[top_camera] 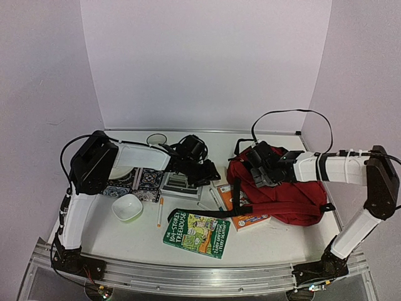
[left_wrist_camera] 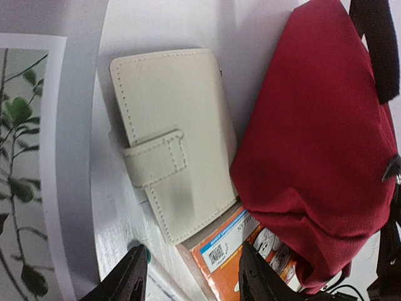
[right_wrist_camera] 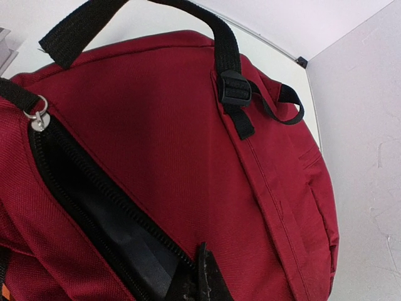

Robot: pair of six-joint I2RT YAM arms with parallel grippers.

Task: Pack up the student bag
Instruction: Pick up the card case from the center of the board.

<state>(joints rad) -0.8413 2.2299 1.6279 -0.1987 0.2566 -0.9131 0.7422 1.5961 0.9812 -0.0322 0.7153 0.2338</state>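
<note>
Toward the right edge of the table (top_camera: 269, 248), noted backpack (top_camera: 285, 194) lying flat, dark red, near-left corner resting on an orange book (top_camera: 249, 221), with a black strap (top_camera: 213, 213) trailing left toward a green book (top_camera: 197, 233). Logged right pincer (top_camera: 258, 172) at the left end of the backpack, closed tight on the lip of the zip opening (right_wrist_camera: 106, 216) as far as the wrist view allows; saw only one dark fingertip (right_wrist_camera: 203, 273) there, beside the zipper teeth. Logged left pincer (left_wrist_camera: 191, 282) roughly half spread, holding nothing, hovering over a cream wallet (left_wrist_camera: 172, 163) just beside the backpack and next to the orange book. Judged backpack light, soft and floppy: thin woven cloth, wrinkled and sagging, no stiff frame apparent. Expect collapse of the mouth without support, and sliding over the smooth tabletop under a push. Judged fabric grippy enough for a pinch but prone to bunching. Best holds, by estimate: the hem along the zip, the zip pull (right_wrist_camera: 39, 119), the top handle (right_wrist_camera: 188, 15) or the webbing by the buckle (right_wrist_camera: 236, 88). Avoid the broad flat panel, too slack for two fingers. Would hold the lip up on one side and feed flat items through the gap from the other. Could not tell contents of the dark interior.
</note>
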